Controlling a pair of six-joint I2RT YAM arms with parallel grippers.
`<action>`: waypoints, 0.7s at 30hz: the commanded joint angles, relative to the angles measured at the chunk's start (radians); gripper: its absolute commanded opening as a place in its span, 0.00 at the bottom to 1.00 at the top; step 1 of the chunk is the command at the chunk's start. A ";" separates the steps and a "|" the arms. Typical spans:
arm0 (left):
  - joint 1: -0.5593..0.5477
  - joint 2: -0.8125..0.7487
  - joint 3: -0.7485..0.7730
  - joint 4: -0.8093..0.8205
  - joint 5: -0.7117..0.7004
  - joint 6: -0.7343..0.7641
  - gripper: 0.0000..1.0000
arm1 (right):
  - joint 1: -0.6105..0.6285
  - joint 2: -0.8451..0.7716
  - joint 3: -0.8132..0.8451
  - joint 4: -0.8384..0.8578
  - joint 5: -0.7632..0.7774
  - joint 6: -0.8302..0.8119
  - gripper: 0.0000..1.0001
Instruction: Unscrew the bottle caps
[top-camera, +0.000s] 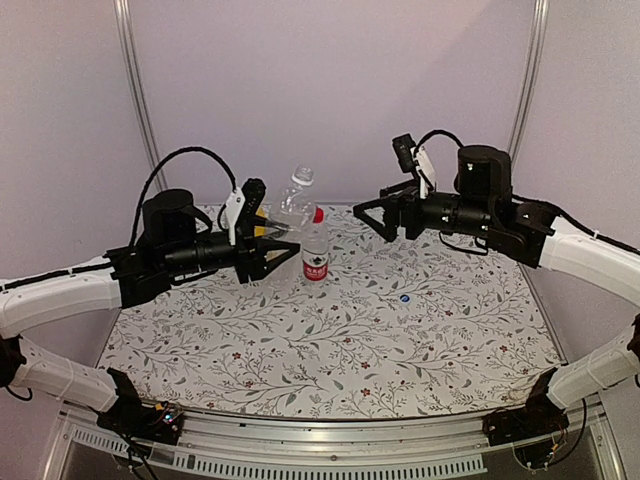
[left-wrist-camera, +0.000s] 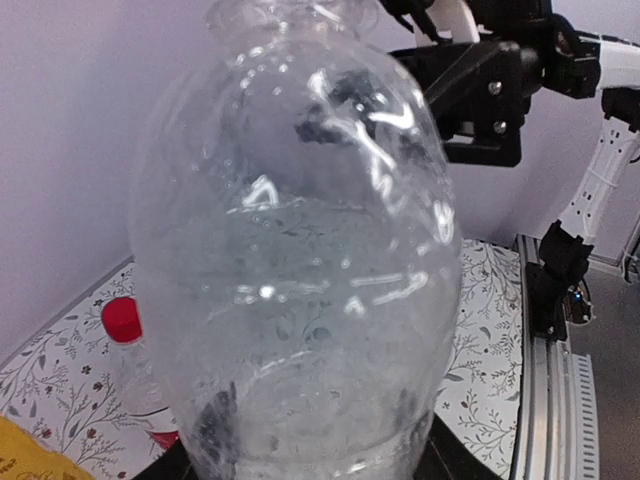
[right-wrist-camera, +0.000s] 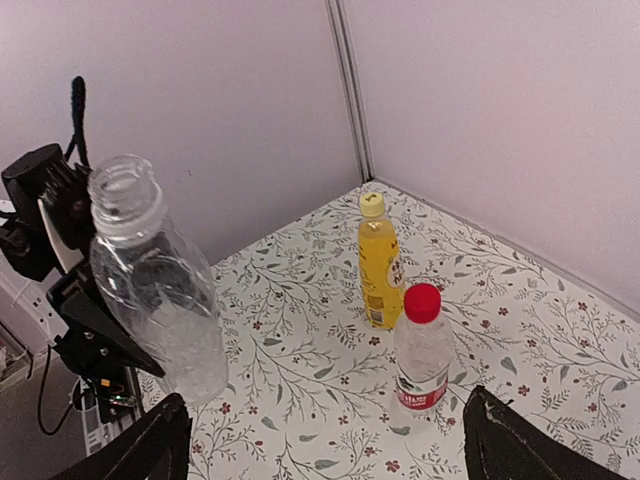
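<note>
My left gripper (top-camera: 268, 246) is shut on the clear unlabelled bottle (top-camera: 294, 203) and holds it up, tilted; it fills the left wrist view (left-wrist-camera: 300, 250). In the right wrist view its neck (right-wrist-camera: 125, 190) is open, with no cap on it. A small blue cap (top-camera: 404, 297) lies on the table. The red-label bottle (top-camera: 315, 252) stands upright with its red cap (top-camera: 318, 214) on. The yellow bottle (right-wrist-camera: 380, 265) stands behind it with its yellow cap (right-wrist-camera: 371, 204) on. My right gripper (top-camera: 372, 215) is open and empty, above the table to the right of the bottles.
The floral tablecloth (top-camera: 330, 350) covers the table. Purple walls meet at a back corner post (right-wrist-camera: 348, 90). A metal rail (top-camera: 330, 440) runs along the near edge, with both arm bases on it.
</note>
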 joint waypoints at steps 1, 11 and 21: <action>-0.026 0.020 0.021 -0.018 0.009 0.037 0.52 | 0.044 0.012 0.117 -0.037 -0.133 -0.021 0.93; -0.069 0.039 0.041 -0.063 -0.060 0.080 0.52 | 0.104 0.154 0.302 -0.032 -0.196 0.006 0.87; -0.083 0.039 0.044 -0.074 -0.092 0.093 0.52 | 0.130 0.224 0.339 -0.035 -0.230 -0.003 0.58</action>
